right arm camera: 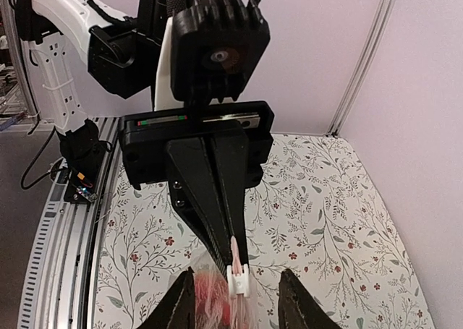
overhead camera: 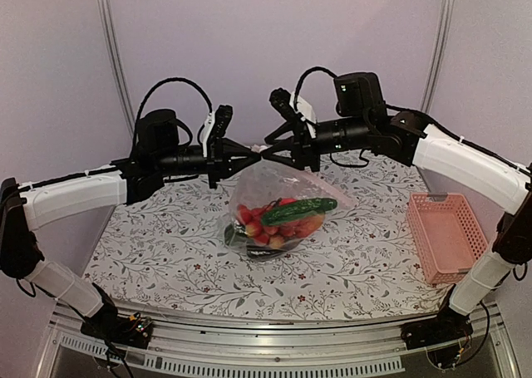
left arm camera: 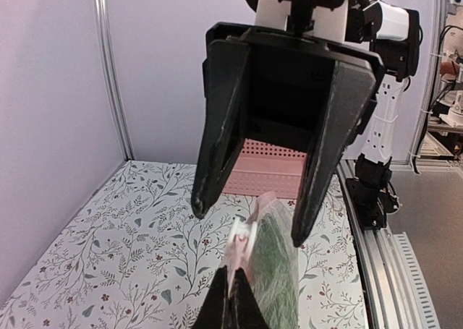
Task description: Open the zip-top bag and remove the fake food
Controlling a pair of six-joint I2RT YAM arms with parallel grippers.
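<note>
Floral table (overhead camera: 166,253) | left end effector (right arm camera: 231,248) pinching zip-top bag (overhead camera: 283,183) | right end effector (left arm camera: 248,223) agape | slider (right arm camera: 239,278): all views

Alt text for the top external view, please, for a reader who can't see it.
The left gripper is shut on the top edge of a clear zip-top bag of fake food resting in the middle of a floral table, with the right gripper open just beside it. A pink basket sits near the right edge.

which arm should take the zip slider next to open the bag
Right. The right gripper is open with the white slider between its fingers, while the left gripper is shut on the top edge of the zip-top bag, anchoring it.
</note>
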